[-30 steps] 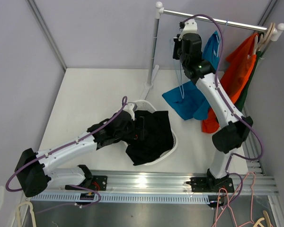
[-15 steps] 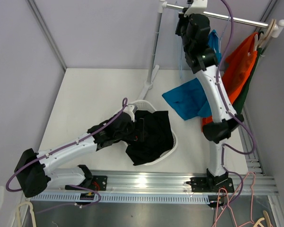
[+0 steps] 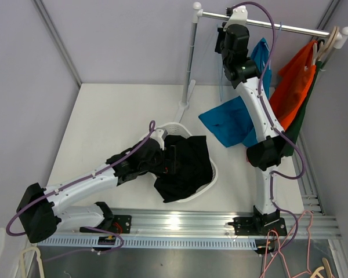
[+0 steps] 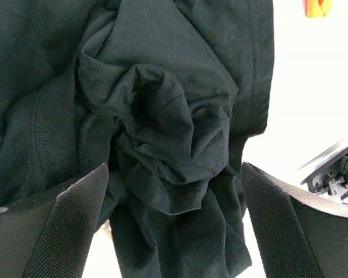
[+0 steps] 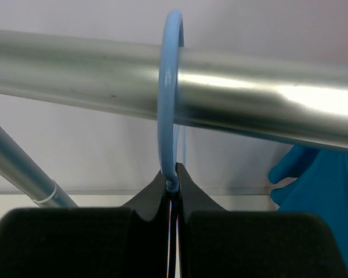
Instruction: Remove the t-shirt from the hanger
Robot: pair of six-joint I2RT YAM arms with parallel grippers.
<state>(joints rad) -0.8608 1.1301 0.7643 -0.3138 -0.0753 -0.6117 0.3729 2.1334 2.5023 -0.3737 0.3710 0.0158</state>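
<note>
One black t-shirt (image 3: 182, 165), one blue hanger (image 5: 167, 87), perhaps three garments (image 3: 290, 87).

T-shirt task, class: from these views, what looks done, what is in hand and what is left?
Done: the black t-shirt lies crumpled in the white basket, off any hanger, under the open left gripper. In hand: the right gripper is shut on the light blue hanger hook looped over the rail. Left: probably only letting go of that hook.

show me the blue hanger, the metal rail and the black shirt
blue hanger (image 5: 166, 104), right wrist view, hook over the rail
metal rail (image 5: 75, 69), right wrist view, bare tube left of hook
black shirt (image 4: 162, 133), left wrist view, bunched middle folds
</note>
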